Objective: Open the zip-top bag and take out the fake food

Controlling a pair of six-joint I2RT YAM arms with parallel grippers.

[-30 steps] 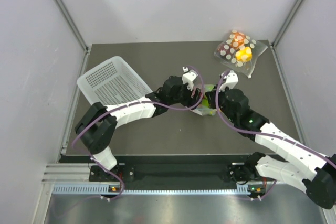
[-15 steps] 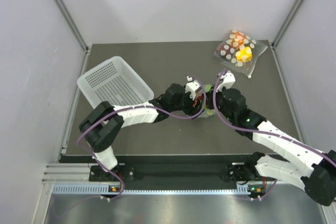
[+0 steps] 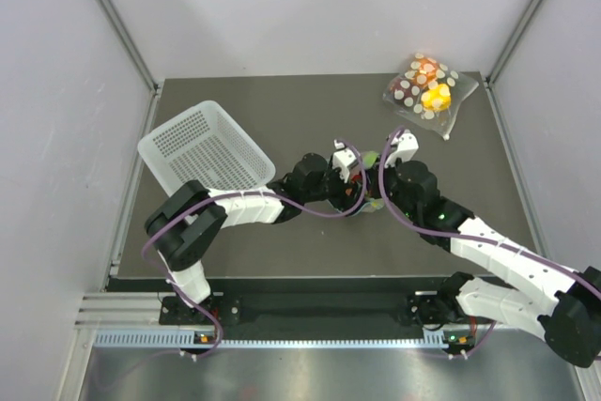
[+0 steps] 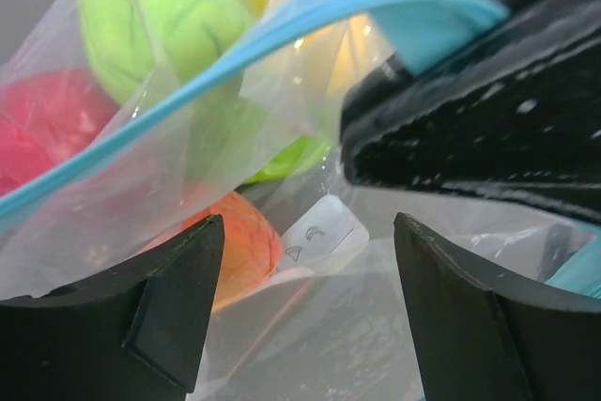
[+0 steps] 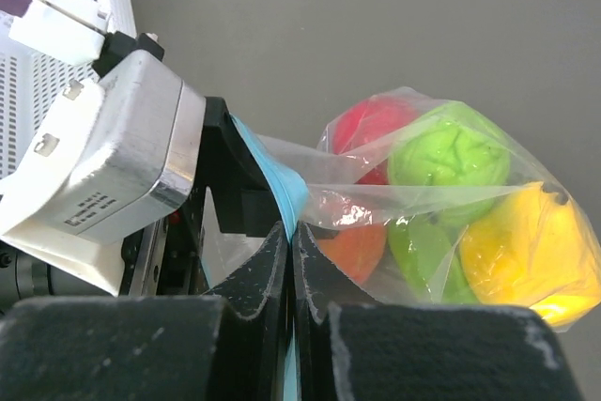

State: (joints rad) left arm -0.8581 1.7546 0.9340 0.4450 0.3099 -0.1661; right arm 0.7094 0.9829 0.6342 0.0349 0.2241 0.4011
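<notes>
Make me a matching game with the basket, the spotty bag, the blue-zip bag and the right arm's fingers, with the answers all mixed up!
Things:
1. white basket
2. polka-dot bag
3. zip-top bag
4. right gripper

Answers:
A. far right corner of the table
B. fingers pinched shut on the blue zip strip
C. left side of the table
D. holds the fake fruit: red, green, yellow and orange

Pairs: 1-C, 2-A, 3-D, 4-B

Zip-top bag (image 5: 362, 196): clear, crinkled, glossy plastic film. Fake food (image 5: 449, 159): smooth, glossy plastic. Basket (image 3: 202, 147): white perforated plastic. Counter (image 3: 310, 105): dark, matt surface.
</notes>
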